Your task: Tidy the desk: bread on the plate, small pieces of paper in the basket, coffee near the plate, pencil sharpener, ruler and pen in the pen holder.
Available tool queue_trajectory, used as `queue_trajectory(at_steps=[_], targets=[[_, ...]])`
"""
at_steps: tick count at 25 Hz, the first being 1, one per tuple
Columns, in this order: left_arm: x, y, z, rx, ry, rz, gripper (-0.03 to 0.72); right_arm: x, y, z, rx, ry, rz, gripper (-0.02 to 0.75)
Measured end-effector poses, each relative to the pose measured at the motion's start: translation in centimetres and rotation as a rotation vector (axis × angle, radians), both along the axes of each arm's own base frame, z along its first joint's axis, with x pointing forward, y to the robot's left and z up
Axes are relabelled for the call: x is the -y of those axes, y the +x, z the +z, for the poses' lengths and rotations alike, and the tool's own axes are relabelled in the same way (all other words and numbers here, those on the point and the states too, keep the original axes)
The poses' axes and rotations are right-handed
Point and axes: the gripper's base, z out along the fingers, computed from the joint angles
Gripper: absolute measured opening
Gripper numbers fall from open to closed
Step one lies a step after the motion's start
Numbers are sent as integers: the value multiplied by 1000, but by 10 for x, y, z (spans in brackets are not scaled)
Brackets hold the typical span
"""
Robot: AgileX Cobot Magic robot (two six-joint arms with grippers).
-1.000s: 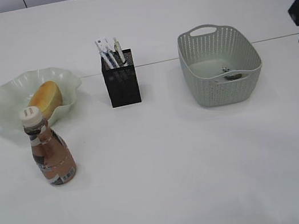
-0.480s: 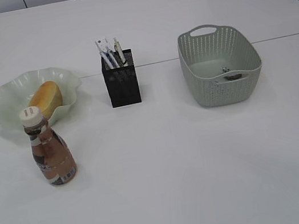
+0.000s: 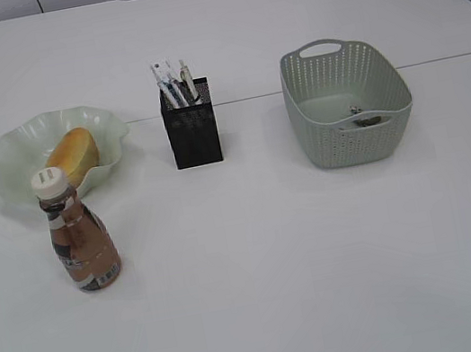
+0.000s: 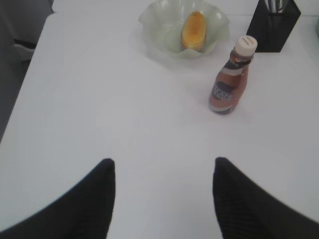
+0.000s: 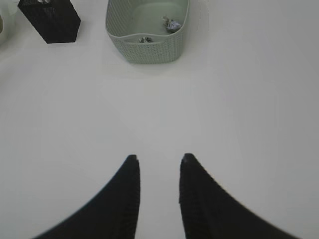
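I judge tidying done: bread [image 3: 73,153] plated, coffee bottle [image 3: 79,237] at its 6 o'clock; left claw [image 4: 162,172] and right claw [image 5: 158,162] released, empty; next, just park.

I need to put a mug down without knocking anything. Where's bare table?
Bare patches: the front, below the coffee bottle and basket; also between pen holder and basket. Crowded: the bottle stands close beside the plate.

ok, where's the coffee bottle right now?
The coffee bottle stands upright at the left of the exterior view, just in front of the plate holding the bread, left of the pen holder.
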Motion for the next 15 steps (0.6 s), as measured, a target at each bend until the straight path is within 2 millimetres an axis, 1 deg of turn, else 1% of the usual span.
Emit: queue_trajectory(at_steps=[2,8,11,15], targets=[[-1,-9,-1,40,-4,0,453,2,-10,-8,9,1,0,204],[-4,-34,-4,148,-17,1,450,5,-30,-35,9,1,0,206],[-5,-45,-6,199,-23,1,449,7,-44,-43,54,8,0,206],[-5,-45,-10,187,-22,1,445,10,-67,-42,165,24,1,207]])
